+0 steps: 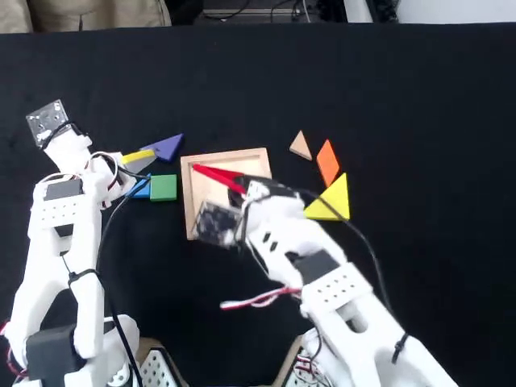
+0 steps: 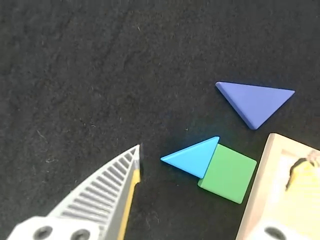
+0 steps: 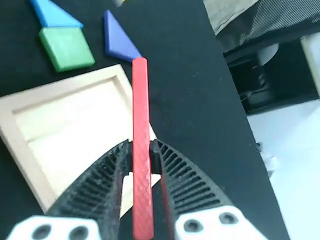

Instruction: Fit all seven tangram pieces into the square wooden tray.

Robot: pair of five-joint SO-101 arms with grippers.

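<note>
The square wooden tray lies mid-table with nothing lying in it. My right gripper is shut on a red piece, held on edge over the tray's far side. Left of the tray lie a purple triangle, a blue triangle and a green square. My left gripper hangs open above the blue and green pair. Right of the tray are a tan triangle, an orange parallelogram and a yellow triangle.
The tray's edge sits close beside the green square. Black cloth covers the table, with open room at the far side and far right. Loose cables trail near the right arm's base.
</note>
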